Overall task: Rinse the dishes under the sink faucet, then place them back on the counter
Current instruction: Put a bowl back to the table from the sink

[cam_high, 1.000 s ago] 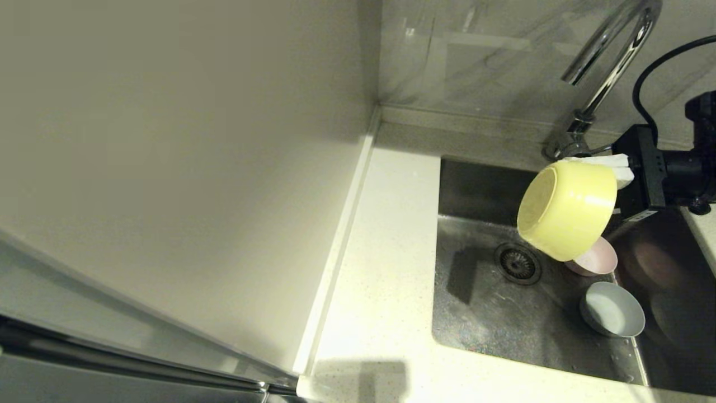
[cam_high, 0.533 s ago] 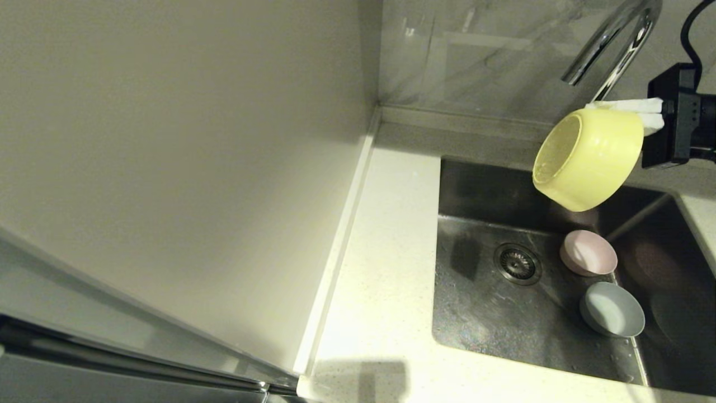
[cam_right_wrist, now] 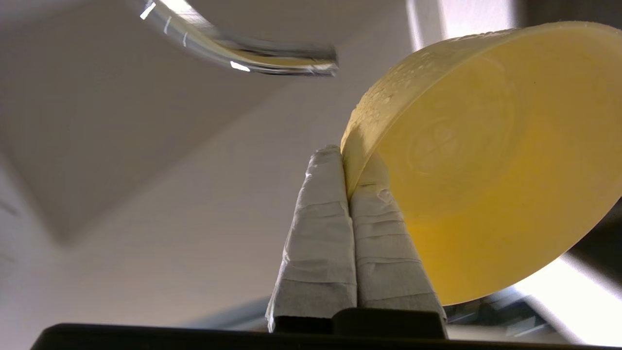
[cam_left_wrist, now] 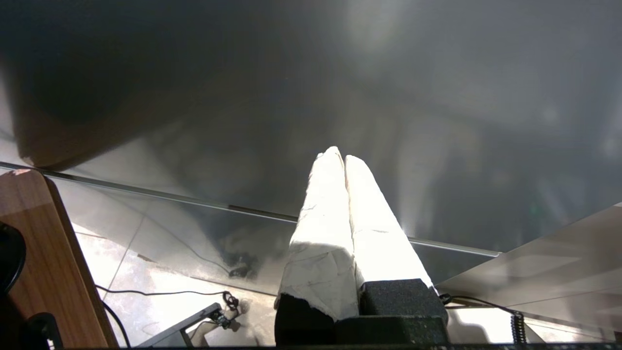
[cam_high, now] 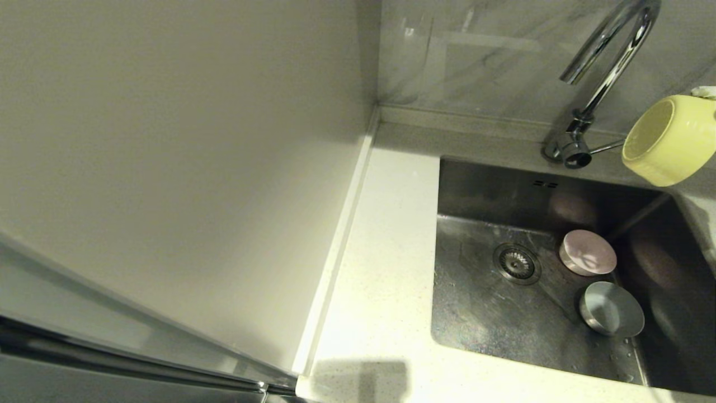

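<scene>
The yellow bowl hangs tilted on its side at the far right edge of the head view, above the sink's back right corner, right of the chrome faucet. My right gripper is shut on the yellow bowl, pinching its rim, with droplets on the wall. The pink bowl and grey-blue bowl lie in the steel sink, right of the drain strainer. My left gripper is parked low, away from the sink, shut on nothing.
The white speckled counter runs left of and in front of the sink, with a raised back ledge. A plain off-white side panel rises on the left. The faucet's lever points right, close to the yellow bowl.
My right gripper has carried the yellow bowl up out of the sink and then right, past the faucet, to the picture's right edge. The pink and grey-blue bowls have stayed put.
</scene>
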